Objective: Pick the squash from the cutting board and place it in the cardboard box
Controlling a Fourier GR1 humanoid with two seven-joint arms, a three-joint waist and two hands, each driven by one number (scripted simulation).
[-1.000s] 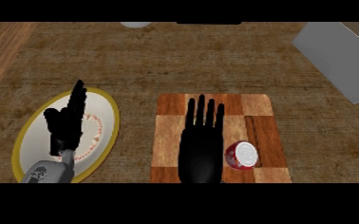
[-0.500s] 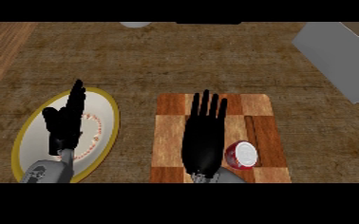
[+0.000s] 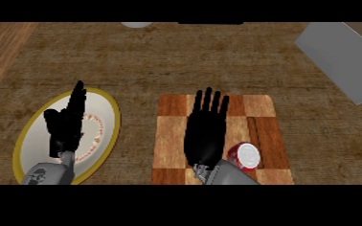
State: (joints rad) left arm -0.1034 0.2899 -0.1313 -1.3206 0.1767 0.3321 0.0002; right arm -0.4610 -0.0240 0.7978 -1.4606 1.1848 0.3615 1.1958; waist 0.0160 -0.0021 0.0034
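- The right hand (image 3: 206, 133) lies flat above the checkered cutting board (image 3: 173, 139), fingers straight and holding nothing.
- A red-and-white round item (image 3: 245, 155) sits on the board just beside that hand; whether it is the squash, I cannot tell.
- The left hand (image 3: 66, 124) rests open, fingers up, over a yellow-rimmed plate (image 3: 106, 110).
- A grey box (image 3: 332, 52) lies at the upper right.

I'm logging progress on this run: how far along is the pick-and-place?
Nothing looks done yet. The open right hand hovers over the checkered wooden cutting board, holding nothing. The small red-and-white round object lies on the board beside the wrist. The left hand rests open over the yellow-rimmed white plate. Grasping, carrying and placing all remain.
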